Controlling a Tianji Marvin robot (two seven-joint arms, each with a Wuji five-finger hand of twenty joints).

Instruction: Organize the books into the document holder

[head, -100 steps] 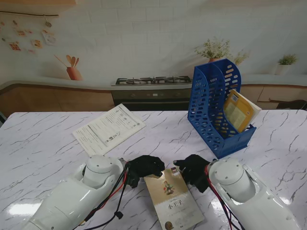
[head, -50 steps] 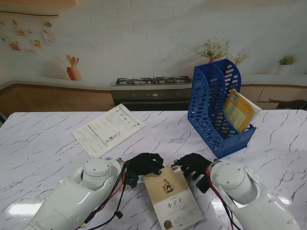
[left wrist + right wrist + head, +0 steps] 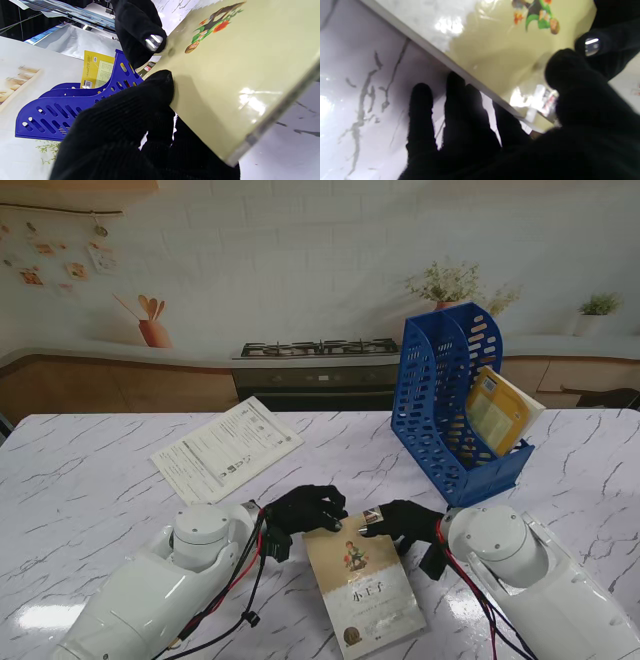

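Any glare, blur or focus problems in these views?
Stand view: sharp; glare patches on the table. Left wrist view: crisp, a highlight on the book cover. Right wrist view: soft and blurred, the right hand a dark silhouette, glare on the cover.

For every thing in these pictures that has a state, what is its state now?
Cream book: closed, far end held by the left hand.
Left hand: shut on cream book.
Right hand: closing on cream book.
Blue document holder: upright, holds yellow book, which leans.
Paper sheet: flat on table.
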